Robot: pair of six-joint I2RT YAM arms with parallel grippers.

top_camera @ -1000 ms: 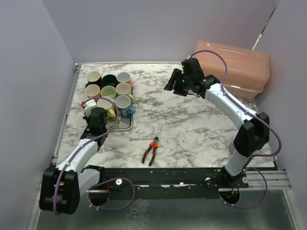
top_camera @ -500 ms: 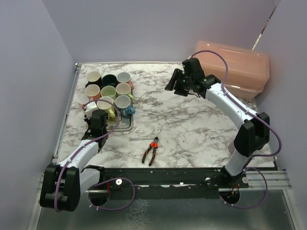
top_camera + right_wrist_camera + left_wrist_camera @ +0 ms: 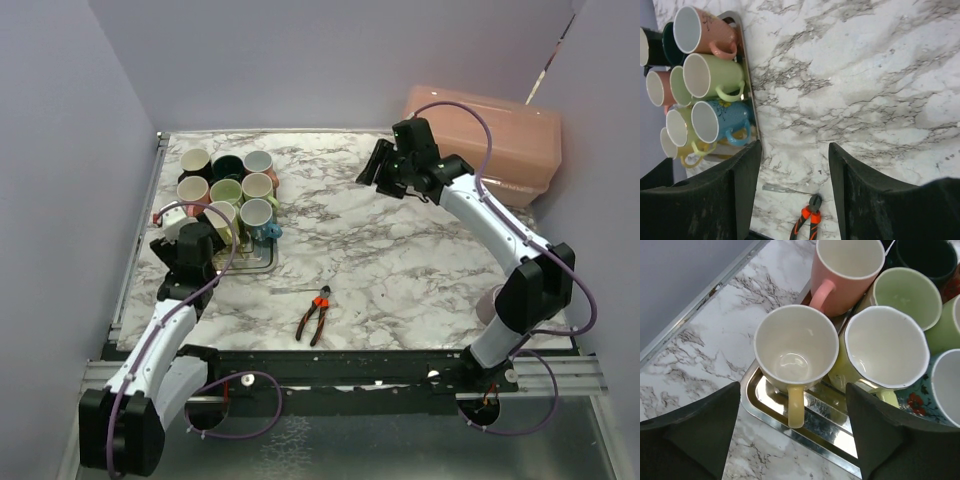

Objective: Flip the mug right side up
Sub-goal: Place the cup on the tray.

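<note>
The mug (image 3: pixel 796 342) is cream with a pale yellow handle. It stands upright, mouth up, at the near left corner of the steel tray (image 3: pixel 770 420), its handle pointing at my left gripper (image 3: pixel 792 410). That gripper is open, just above and behind the handle, touching nothing. In the top view the left gripper (image 3: pixel 185 250) partly covers the mug. The right wrist view shows the mug (image 3: pixel 667 142) at the far left. My right gripper (image 3: pixel 375 165) hangs open and empty high over the back of the table, also seen as the right gripper (image 3: pixel 795 165).
Several other mugs (image 3: pixel 226 192) stand upright on the tray (image 3: pixel 262 262); a pink one (image 3: pixel 847 270) and a yellow-green one (image 3: pixel 885 350) touch the cream mug. Orange-handled pliers (image 3: pixel 315 315) and a thin metal pin (image 3: pixel 785 189) lie on the marble. A pink box (image 3: pixel 490 140) sits back right.
My left gripper has opened, let go of the mug and risen slightly. The right gripper has shifted slightly toward the back right.
</note>
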